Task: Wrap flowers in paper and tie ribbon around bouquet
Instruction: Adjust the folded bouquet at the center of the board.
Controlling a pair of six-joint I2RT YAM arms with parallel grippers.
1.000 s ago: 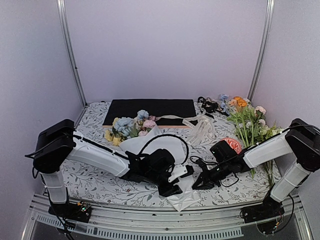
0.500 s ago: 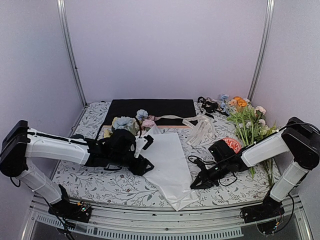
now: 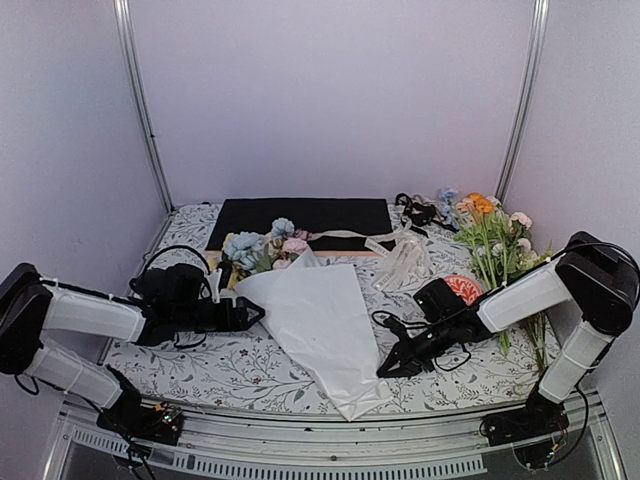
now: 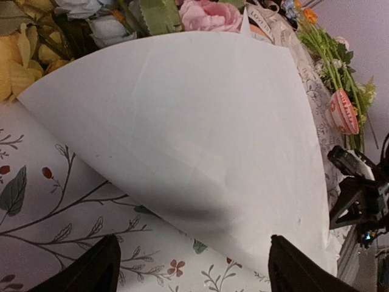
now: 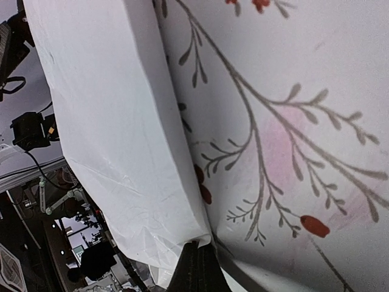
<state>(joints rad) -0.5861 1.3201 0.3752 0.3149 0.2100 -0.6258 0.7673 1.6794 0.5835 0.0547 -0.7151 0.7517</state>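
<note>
The bouquet lies on the floral tablecloth as a white paper [image 3: 320, 320] cone. Its flowers [image 3: 262, 248] show blue, pink and yellow at the wide far-left end, and a pink bloom [image 4: 209, 15] peeks over the paper [image 4: 200, 121]. My left gripper [image 3: 252, 314] stands open just left of the cone's edge; nothing is between its jaws [image 4: 194, 258]. My right gripper [image 3: 383, 370] is shut low at the cone's right edge. Its tips [image 5: 196, 252] touch the paper's [image 5: 109, 121] folded rim. The cream ribbon [image 3: 345, 236] lies at the back.
A black sheet [image 3: 300, 215] lies at the back. Orange-and-yellow sprigs [image 3: 490, 235] lie at the right, with a red-and-white disc [image 3: 465, 290] beside them and a black ribbon [image 3: 415, 212] behind. The cone's narrow tip [image 3: 360, 408] reaches the table's front edge.
My left arm has drawn back leftward off the cone and its jaws have opened. The cone now lies uncovered. The right gripper has barely moved.
</note>
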